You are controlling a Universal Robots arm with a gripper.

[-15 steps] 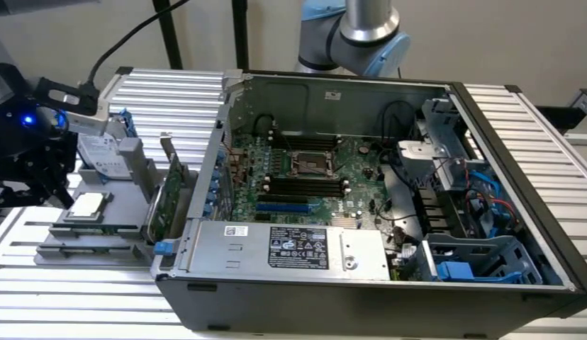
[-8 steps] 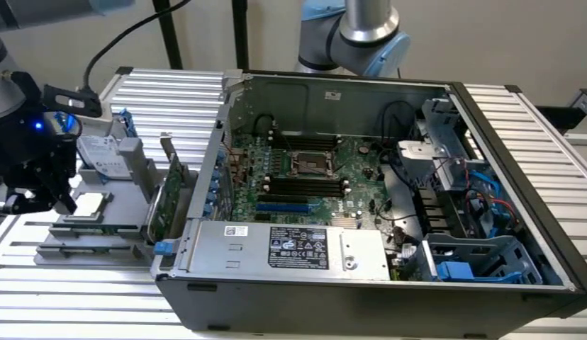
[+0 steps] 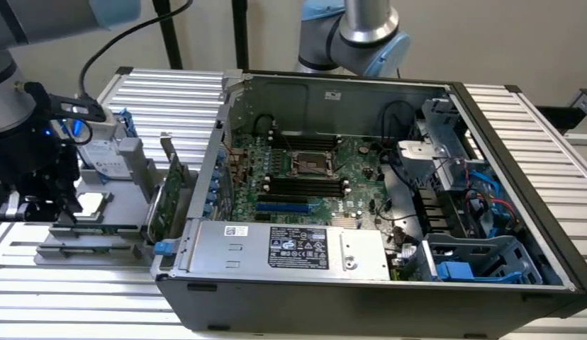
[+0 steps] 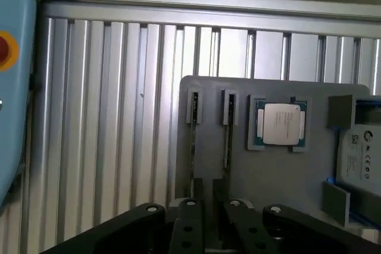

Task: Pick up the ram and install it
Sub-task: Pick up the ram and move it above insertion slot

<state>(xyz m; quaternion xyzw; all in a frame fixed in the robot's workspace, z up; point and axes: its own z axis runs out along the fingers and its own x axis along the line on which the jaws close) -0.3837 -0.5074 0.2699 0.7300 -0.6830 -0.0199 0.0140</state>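
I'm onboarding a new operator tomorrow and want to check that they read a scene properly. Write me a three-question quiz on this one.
1. True or false: the ram sticks are already seated in the motherboard.
2. How many ram sticks stand in the grey tray? A) none B) two C) five
3. Which chip lies in the tray beside the ram sticks?
Key: 1 false; 2 B; 3 the processor.
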